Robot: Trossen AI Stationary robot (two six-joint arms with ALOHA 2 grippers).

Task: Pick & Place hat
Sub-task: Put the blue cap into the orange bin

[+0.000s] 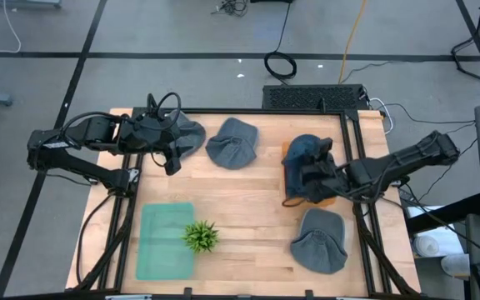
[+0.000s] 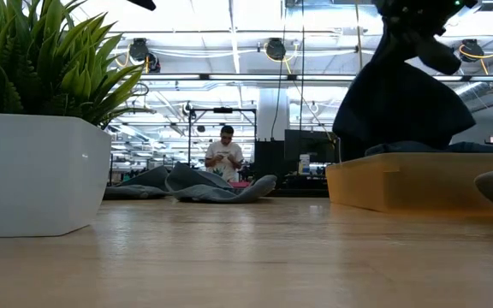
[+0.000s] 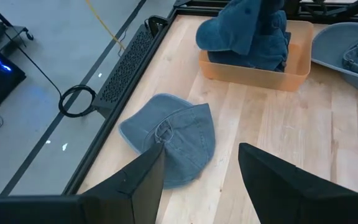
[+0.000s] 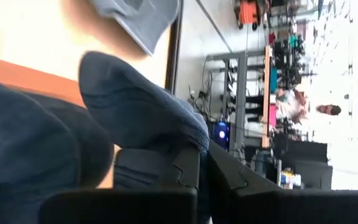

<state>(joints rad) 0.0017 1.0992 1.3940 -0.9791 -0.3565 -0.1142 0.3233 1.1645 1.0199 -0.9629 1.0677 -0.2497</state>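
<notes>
Denim makes the hat [image 1: 308, 155] soft and light, so it droops and folds; I judge a pinch on a bunched fold of cloth holds best. The right tool [image 1: 305, 177] is clenched on that hat, which hangs over the orange bin [image 1: 330, 200] at the table's [image 1: 248, 208] right side. The left tool [image 1: 171, 160] waits released near another hat [image 1: 233, 142].

Left gripper [image 1: 172, 160] hangs open; right gripper [image 1: 305, 179] is clamped.

Bare wood lies open mid-table — potted plant [image 1: 200, 236] and green tray [image 1: 164, 241] crowd the front-left.
</notes>
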